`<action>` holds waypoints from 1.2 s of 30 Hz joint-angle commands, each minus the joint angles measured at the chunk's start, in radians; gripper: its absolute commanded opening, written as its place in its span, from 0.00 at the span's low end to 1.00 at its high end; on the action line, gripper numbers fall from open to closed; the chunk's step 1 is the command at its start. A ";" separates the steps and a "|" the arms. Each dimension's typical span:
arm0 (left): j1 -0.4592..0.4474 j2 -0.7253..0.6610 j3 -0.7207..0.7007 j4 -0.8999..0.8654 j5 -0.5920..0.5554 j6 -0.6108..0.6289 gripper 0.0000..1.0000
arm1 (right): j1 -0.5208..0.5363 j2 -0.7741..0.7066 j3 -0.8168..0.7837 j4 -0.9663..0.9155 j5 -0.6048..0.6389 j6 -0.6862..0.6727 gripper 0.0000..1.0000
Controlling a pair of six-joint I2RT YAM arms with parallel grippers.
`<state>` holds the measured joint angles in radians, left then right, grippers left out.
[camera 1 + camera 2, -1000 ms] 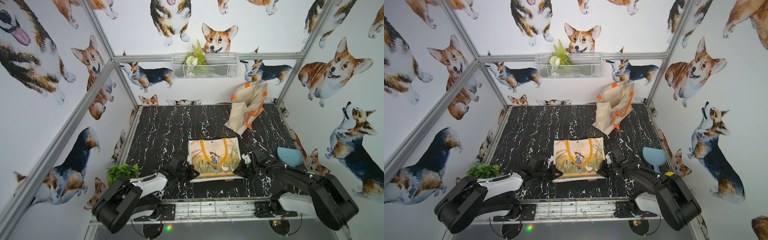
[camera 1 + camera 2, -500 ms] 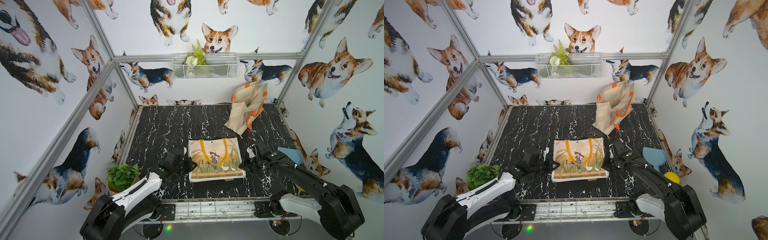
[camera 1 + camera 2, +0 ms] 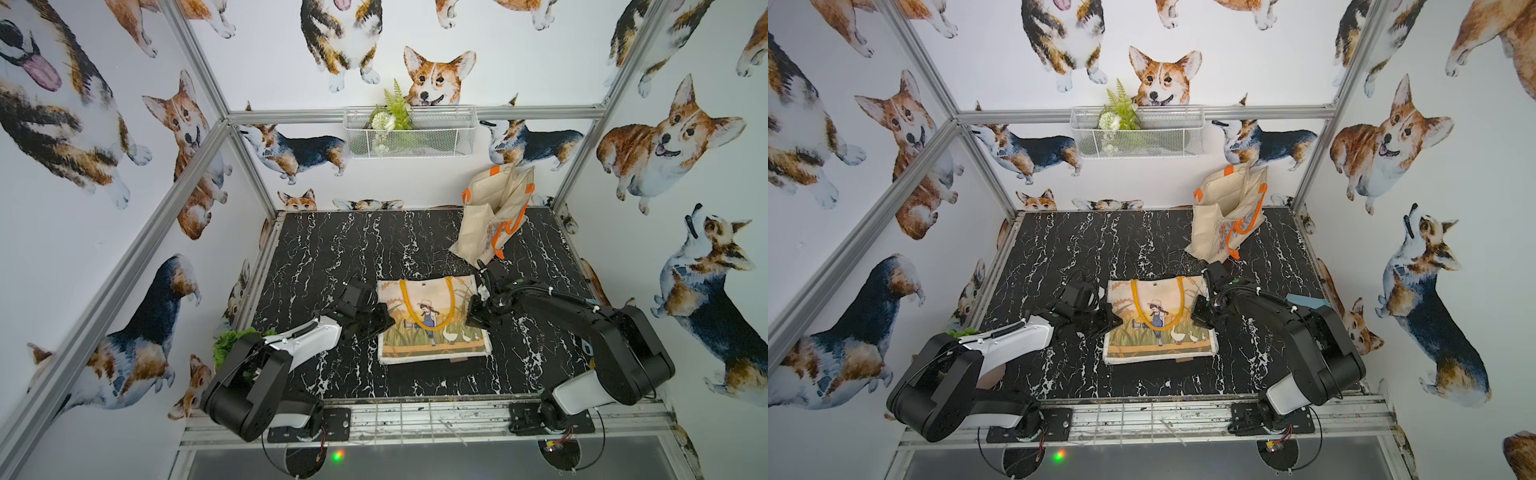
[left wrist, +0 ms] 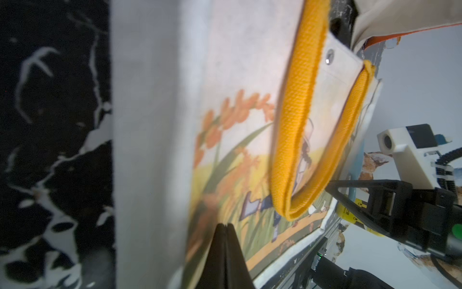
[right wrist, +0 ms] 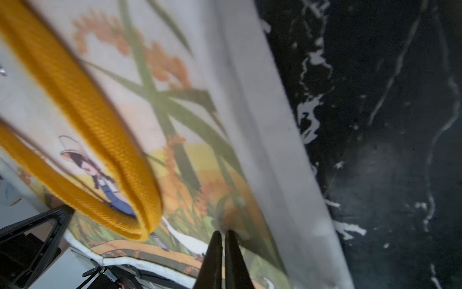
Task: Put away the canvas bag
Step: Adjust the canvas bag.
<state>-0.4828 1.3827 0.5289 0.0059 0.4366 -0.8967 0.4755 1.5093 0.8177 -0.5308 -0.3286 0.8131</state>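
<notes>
Canvas bag (image 3: pixel 432 345) flat on tabletop (image 3: pixel 332 249); left pincer (image 4: pixel 225 225) and right pincer (image 5: pixel 223 232) clenched, plain only in wrist views.

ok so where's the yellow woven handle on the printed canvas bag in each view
Top view: yellow woven handle lies as a U on the printed canvas bag, mid-table.
Top view: handle, same U, mid-table.
Left wrist: close up, a long loop across the picture's middle.
Right wrist: close up, a blurred band beside the printed girl.
Shared landmark: black white-veined marble tabletop.
</notes>
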 commanded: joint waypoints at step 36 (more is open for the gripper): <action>0.130 0.337 0.259 0.007 0.071 0.102 0.00 | -0.108 0.299 0.258 0.005 -0.071 -0.061 0.10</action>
<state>-0.3592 1.6897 0.8574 -0.0292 0.5243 -0.7967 0.3714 1.7889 1.1343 -0.5682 -0.3878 0.7376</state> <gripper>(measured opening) 0.048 0.096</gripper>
